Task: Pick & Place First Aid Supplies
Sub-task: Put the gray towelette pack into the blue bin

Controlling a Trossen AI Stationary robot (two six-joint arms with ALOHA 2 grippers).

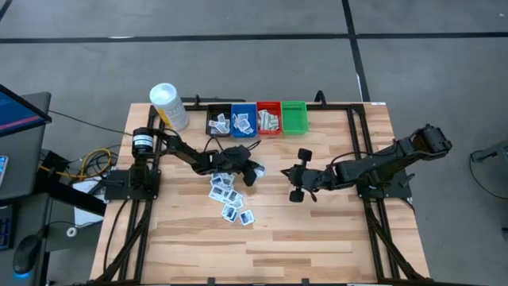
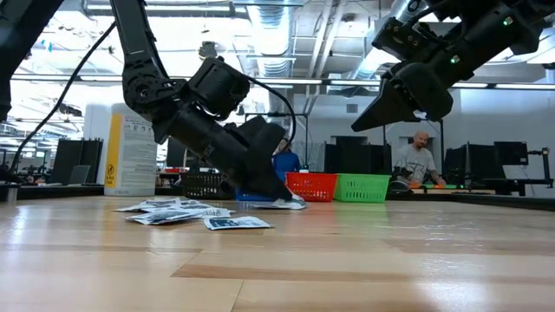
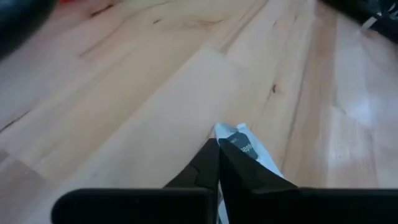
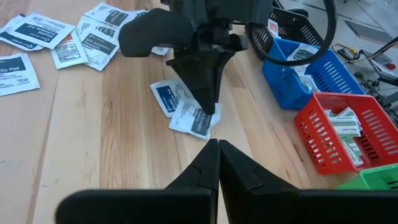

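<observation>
Two packets lie right under my left gripper (image 4: 208,109), and its fingers are pinched together on the nearer white one (image 4: 194,119), tips pressed down to the table (image 1: 333,246). The left wrist view shows that packet (image 3: 245,146) poking out just past the closed fingertips, its long axis running roughly along the fingers' line, so I judge the grip is on its near edge. The second packet (image 4: 166,96), with a dark blue panel, sits touching it on the side away from the bins. The loose pile of supplies (image 1: 228,199) lies behind the gripper, toward the table's front. The blue bin (image 1: 244,120) stands ahead of the fingertips, nearest of the row, with the red bin (image 1: 268,118) and green bin (image 1: 294,117) beside it. My right gripper (image 1: 295,176) hangs off the table, fingers closed on nothing, well apart from the packets; the left arm is plainly the nearer one. The lift should go straight up before swinging toward the bins.
</observation>
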